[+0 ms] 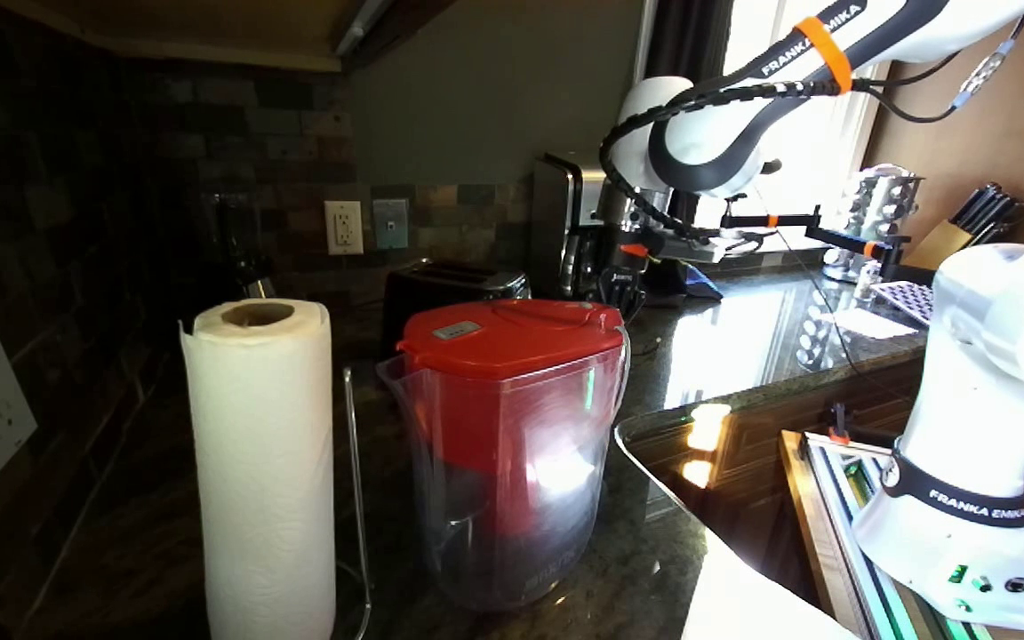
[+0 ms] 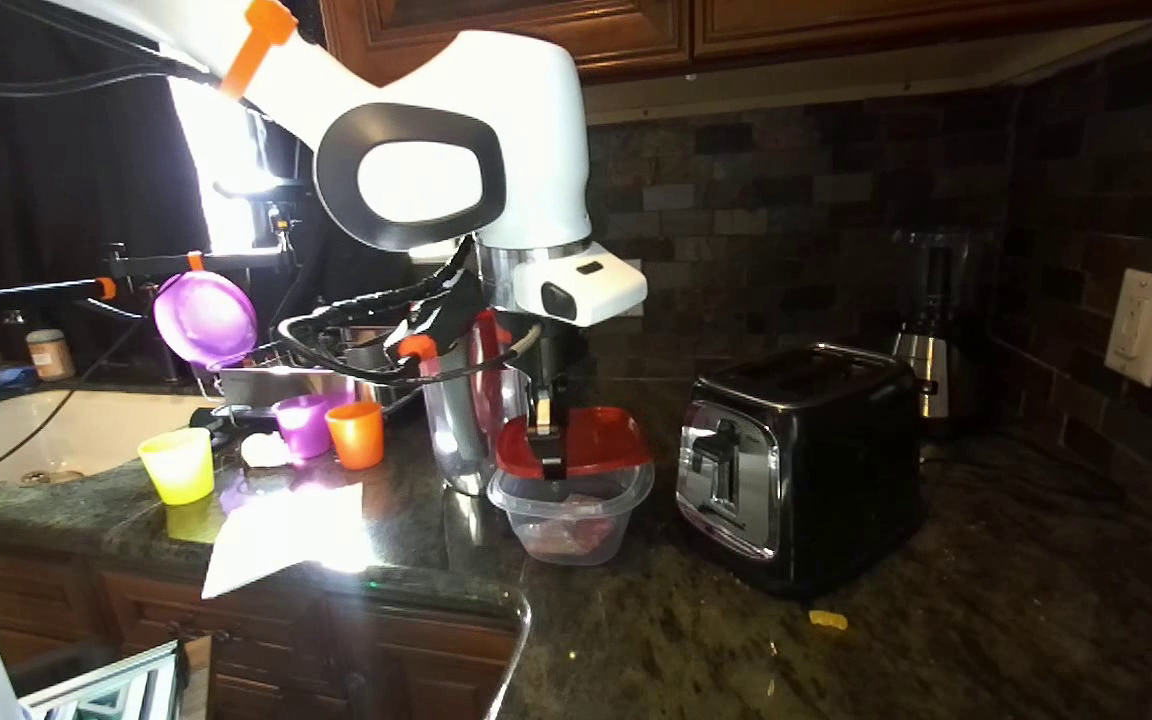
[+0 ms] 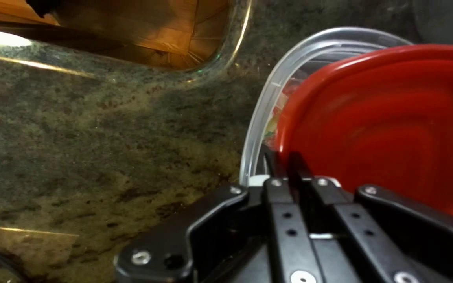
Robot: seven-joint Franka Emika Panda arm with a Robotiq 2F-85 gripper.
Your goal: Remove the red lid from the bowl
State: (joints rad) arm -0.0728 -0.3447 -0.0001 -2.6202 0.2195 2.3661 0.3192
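The red lid is a glossy rounded square. It lies tilted over the clear plastic bowl and is shifted off its rim. In the wrist view the lid leaves one side of the bowl's rim uncovered, with reddish contents showing. My gripper is shut on the lid's edge, one finger on each side of it. The gripper also shows in an exterior view, pointing down. Whether the lid's far edge touches the bowl is hard to tell. In an exterior view the gripper is partly hidden; bowl and lid are hidden.
A black toaster stands close beside the bowl. Orange, purple and yellow cups stand on the other side. A clear pitcher with a red top and a paper towel roll stand on the counter. The counter edge curves nearby.
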